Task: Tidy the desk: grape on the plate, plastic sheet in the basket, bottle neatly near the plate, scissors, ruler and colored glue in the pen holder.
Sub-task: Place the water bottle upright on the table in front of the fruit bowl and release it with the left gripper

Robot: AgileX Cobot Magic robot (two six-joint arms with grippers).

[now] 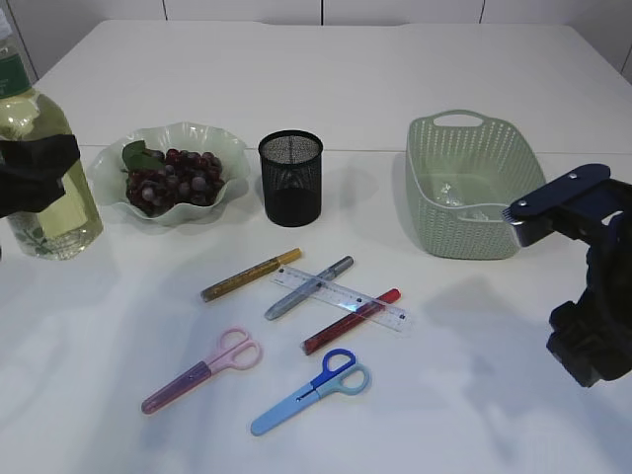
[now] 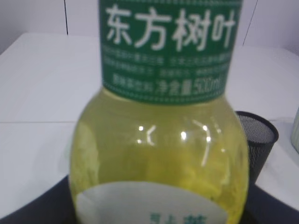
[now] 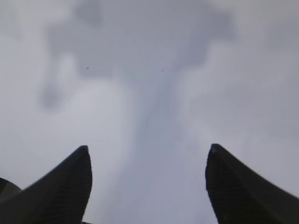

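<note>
Bottle [image 1: 39, 168] at left table edge beside plate [image 1: 222, 148], clamped by left pincer [image 1: 35, 173] for upright placement | grape [image 1: 176, 180] on plate | right pincer [image 3: 148, 186] spread wide, empty, above bare table [image 1: 474, 395] near right edge | scissors [image 1: 202, 370], ruler [image 1: 341, 296] unsorted.

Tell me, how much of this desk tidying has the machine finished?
Done, it seems: grapes on the plate, something clear, likely the plastic sheet, in the basket. In hand: the left gripper holds the bottle beside the plate. Left: both scissors, the ruler and three glue pens lie on the table, outside the pen holder.
</note>
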